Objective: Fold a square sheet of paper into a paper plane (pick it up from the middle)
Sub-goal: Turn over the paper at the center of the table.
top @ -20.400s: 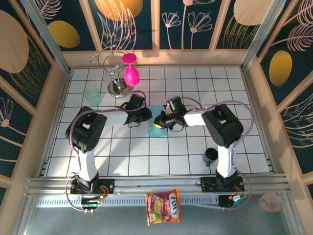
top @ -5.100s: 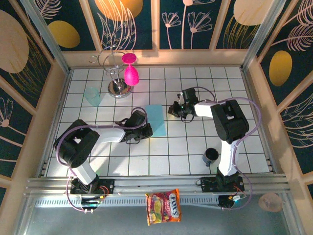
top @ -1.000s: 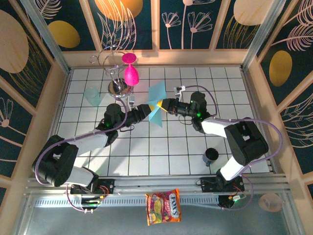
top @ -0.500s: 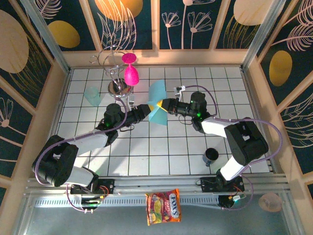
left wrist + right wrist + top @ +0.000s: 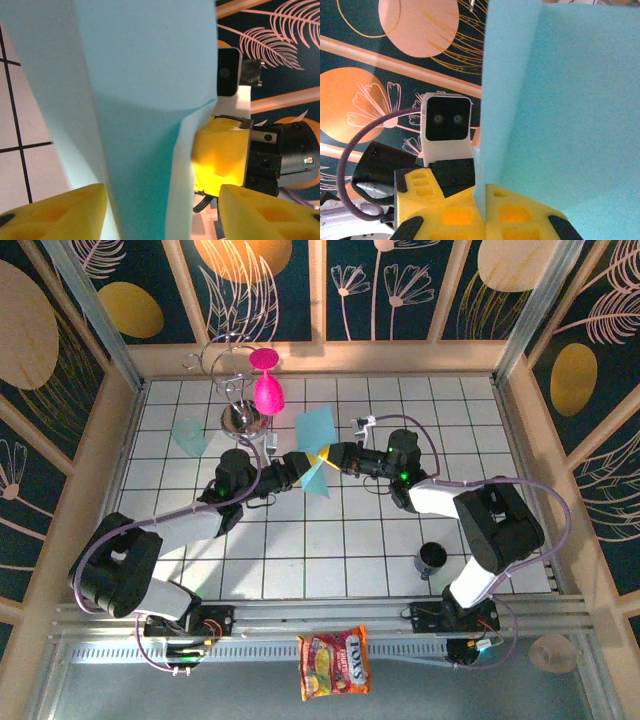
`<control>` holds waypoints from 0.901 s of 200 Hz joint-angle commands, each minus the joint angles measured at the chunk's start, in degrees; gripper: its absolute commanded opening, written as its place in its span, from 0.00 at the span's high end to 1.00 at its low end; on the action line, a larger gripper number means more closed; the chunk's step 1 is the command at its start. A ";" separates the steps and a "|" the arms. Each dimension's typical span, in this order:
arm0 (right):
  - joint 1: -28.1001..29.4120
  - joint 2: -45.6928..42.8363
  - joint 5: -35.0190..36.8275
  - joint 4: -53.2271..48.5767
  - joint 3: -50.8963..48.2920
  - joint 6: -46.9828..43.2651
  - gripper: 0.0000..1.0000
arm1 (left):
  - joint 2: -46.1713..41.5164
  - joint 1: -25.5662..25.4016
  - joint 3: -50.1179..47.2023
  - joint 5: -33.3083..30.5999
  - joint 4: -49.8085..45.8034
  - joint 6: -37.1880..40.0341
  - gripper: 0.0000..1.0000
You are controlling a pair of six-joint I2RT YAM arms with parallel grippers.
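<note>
Top external view: square sheet of paper [image 5: 316,432] up off the table [image 5: 380,540], standing on edge in the air over the middle tiles, between left gripper [image 5: 303,464] and right gripper [image 5: 328,454], nose to nose. Close to the pink goblet [image 5: 267,392], not touching it.

Right wrist view, nearer: right gripper pressed together on the sheet's lower edge, a lengthwise fold rising from the pads.

Left wrist view: left gripper parted, sheet running between its yellow fingers [image 5: 55,212], close against one, clear of the other; right gripper's yellow pad just behind the sheet.
</note>
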 commanded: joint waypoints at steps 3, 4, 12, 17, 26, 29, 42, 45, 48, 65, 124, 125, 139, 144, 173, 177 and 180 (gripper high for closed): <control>0.23 0.59 -0.75 1.59 0.21 0.03 0.93 | -0.85 0.26 0.89 -0.26 0.97 0.51 0.45; 0.23 0.56 -0.74 1.52 0.22 -0.05 0.93 | -0.88 0.25 0.88 -0.38 0.80 0.66 0.45; 0.24 0.46 -0.58 0.57 0.33 -0.61 0.93 | -1.19 0.25 0.85 -1.03 -0.25 1.32 0.48; 0.30 0.39 -0.43 -0.11 0.32 -1.06 0.93 | -1.33 0.26 0.80 -1.38 -0.88 1.59 0.49; 0.31 0.25 -0.17 -1.42 0.47 -1.77 0.93 | -1.61 0.29 0.74 -1.85 -1.70 2.04 0.51; 0.25 0.15 -0.06 -1.83 0.49 -2.03 0.93 | -1.76 0.30 0.76 -1.99 -1.93 2.08 0.52; 0.23 0.06 0.15 -2.96 0.58 -2.74 0.92 | -2.09 0.25 0.69 -2.52 -2.67 2.44 0.55; 0.29 0.05 0.15 -3.02 0.58 -2.83 0.92 | -2.20 0.29 0.69 -2.62 -2.82 2.51 0.55; 0.24 0.09 0.15 -3.22 0.58 -2.84 0.92 | -2.27 0.31 0.69 -2.76 -2.99 2.59 0.56; 0.17 0.00 0.15 -3.68 0.51 -3.11 0.91 | -2.49 0.25 0.72 -3.09 -3.53 2.82 0.61; -0.18 -1.04 0.63 -5.68 0.17 -4.11 0.83 | -2.32 0.27 1.31 -3.93 -4.86 4.28 0.80; -0.20 -1.09 0.65 -5.76 0.16 -4.14 0.83 | -2.27 0.26 1.31 -3.93 -4.88 4.30 0.80; -0.72 -1.94 1.47 -7.02 -0.40 -4.85 0.77 | -2.36 0.25 1.40 -4.44 -5.68 4.88 0.82; -1.03 -2.37 1.82 -7.59 -0.63 -5.18 0.75 | -2.38 0.26 1.48 -4.58 -6.06 5.18 0.83; -3.30 -5.43 4.86 -13.64 -2.00 -8.35 0.63 | -2.32 0.25 2.98 -6.47 -11.23 8.28 0.88; -3.80 -5.99 5.42 -14.95 -2.20 -8.89 0.62 | -2.30 0.31 3.33 -6.81 -12.07 9.02 0.89; -4.02 -6.42 6.01 -15.94 -2.35 -9.35 0.61 | -2.28 0.28 3.56 -7.09 -12.90 9.58 0.89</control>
